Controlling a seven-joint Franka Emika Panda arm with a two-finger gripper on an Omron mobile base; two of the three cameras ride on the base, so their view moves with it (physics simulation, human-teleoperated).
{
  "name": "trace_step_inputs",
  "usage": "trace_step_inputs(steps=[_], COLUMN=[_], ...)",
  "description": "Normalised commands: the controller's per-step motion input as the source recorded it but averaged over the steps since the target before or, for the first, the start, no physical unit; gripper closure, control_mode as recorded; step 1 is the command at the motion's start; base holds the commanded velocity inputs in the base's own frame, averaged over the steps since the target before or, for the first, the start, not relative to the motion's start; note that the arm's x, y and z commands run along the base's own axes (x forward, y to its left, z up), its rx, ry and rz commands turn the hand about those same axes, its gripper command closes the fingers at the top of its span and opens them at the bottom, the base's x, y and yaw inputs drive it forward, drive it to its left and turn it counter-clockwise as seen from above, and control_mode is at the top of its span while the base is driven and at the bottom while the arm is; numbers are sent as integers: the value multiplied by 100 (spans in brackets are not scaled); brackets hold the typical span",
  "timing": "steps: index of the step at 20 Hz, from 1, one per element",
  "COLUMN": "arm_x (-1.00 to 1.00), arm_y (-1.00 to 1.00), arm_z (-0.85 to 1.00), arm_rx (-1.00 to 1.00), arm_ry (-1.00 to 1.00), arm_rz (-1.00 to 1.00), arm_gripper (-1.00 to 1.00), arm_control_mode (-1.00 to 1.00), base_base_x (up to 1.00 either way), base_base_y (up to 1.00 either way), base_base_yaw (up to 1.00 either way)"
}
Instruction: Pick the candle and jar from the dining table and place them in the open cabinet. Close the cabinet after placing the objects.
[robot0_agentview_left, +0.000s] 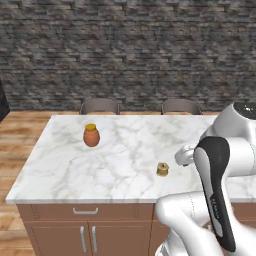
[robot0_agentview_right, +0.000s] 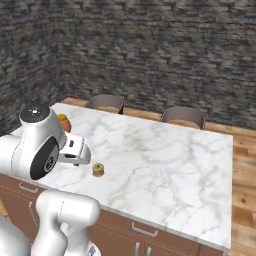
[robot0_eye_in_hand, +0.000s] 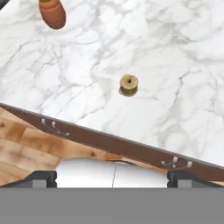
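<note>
Claw (robot0_eye_in_hand: 112, 177) is spread fully wide with nothing between the tips; I see both small dark fingertips (robot0_eye_in_hand: 40, 177) at the bottom of the hand view, hanging over the near edge of the wide white marble-topped dining table (robot0_agentview_left: 60, 170), well above the surface. The tiny squat tan-gold spool-shaped candle (robot0_agentview_left: 162, 168) stands upright on the marble near the front edge, just ahead of the hand in the right base view (robot0_agentview_right: 98, 169) and near the middle of the hand view (robot0_eye_in_hand: 129, 84). My read: I'm lining up for the first pick, nothing placed yet. Risks from here: the candle is small and low, so wide jaws coming down slightly off-centre could nudge it with one tip and roll or skid it toward the table edge; descending too far would put the tips into the marble. The small rounded orange pot with the yellow lid (robot0_agentview_left: 91, 135) sits well apart to the left, so I doubt I'd clip it, but it's the jar itself and I must pick it as well as the candle. I can't pick out the brown wall cabinet anywhere, so I'd judge a base drive is needed later. View differences: the hand view gives me the candle's top face and the silver drawer handles (robot0_eye_in_hand: 52, 127) under the overhang. Base views add two grey chair backs (robot0_agentview_left: 100, 106) behind the table, the dark stone wall (robot0_agentview_right: 150, 45), and the white arm's wrist (robot0_agentview_right: 75, 150) beside the candle.
</note>
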Motion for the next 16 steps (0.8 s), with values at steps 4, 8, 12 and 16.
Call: trace_step_inputs(steps=[4,8,12,16], arm_x=[16,18,17,16], arm_y=[0,0,0,-4], arm_z=[-25,-22,-23,-24], arm_rx=[0,0,0,0], arm_ry=[1,0,0,0], arm_rz=[0,0,0,0], arm_gripper=[-100,-100,-100,-100], arm_control_mode=[-100,-100,-100,-100], base_base_x=[0,0,0,0], base_base_y=[0,0,0,0], base_base_yaw=[0,0,0,0])
